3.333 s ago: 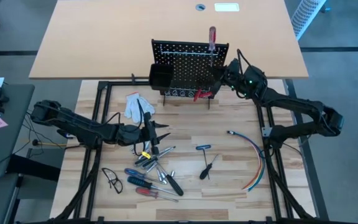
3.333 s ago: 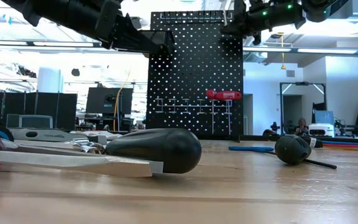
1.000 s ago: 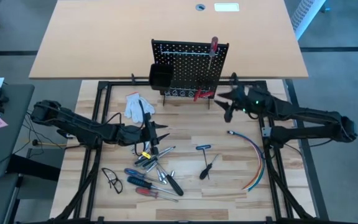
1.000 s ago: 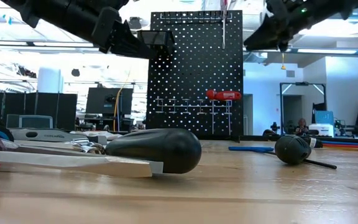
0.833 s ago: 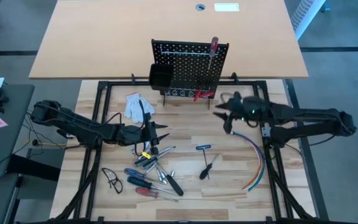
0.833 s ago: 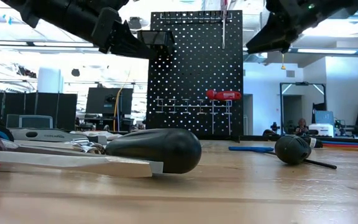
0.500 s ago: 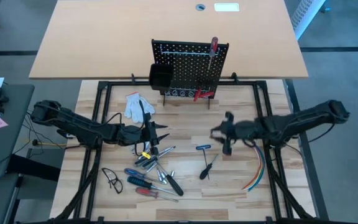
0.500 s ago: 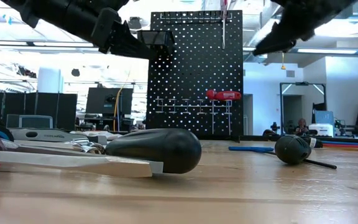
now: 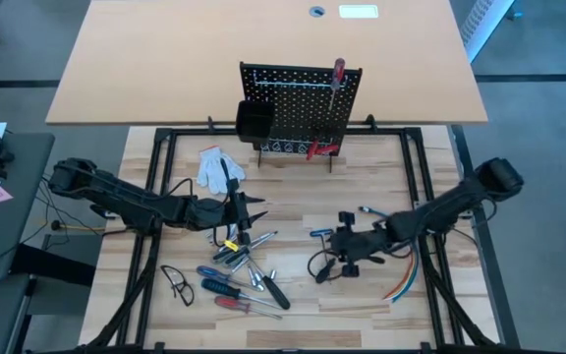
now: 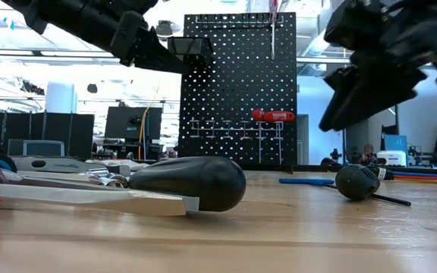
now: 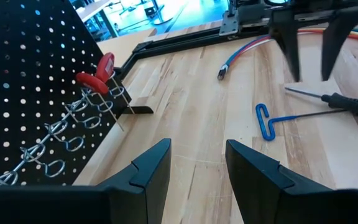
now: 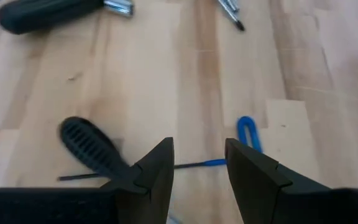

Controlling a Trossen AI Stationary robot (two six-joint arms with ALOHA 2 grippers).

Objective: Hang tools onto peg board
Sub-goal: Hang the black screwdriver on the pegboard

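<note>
The peg board (image 9: 301,98) stands upright at the table's far middle. A red-handled screwdriver (image 9: 337,73) hangs at its top, and red-handled tools (image 9: 320,149) sit on the lower hooks. My right gripper (image 9: 334,251) is open, pointing down over a small black screwdriver (image 12: 89,146) and a blue T-handle key (image 12: 247,134), both flat on the table. Its fingers touch neither of them. My left gripper (image 9: 254,208) waits open above the pile of tools (image 9: 244,265) at the near left.
A white glove (image 9: 211,165) lies left of the peg board. Coloured cables (image 9: 406,251) curve at the right, close to my right arm. Dark glasses (image 9: 177,283) lie at the near left. A black bin (image 9: 254,120) hangs on the board's left side.
My right gripper has left the peg board's right side, gone toward the near edge and leftward, and come down over the black screwdriver and blue key. The red screwdriver stays hanging on the board.
</note>
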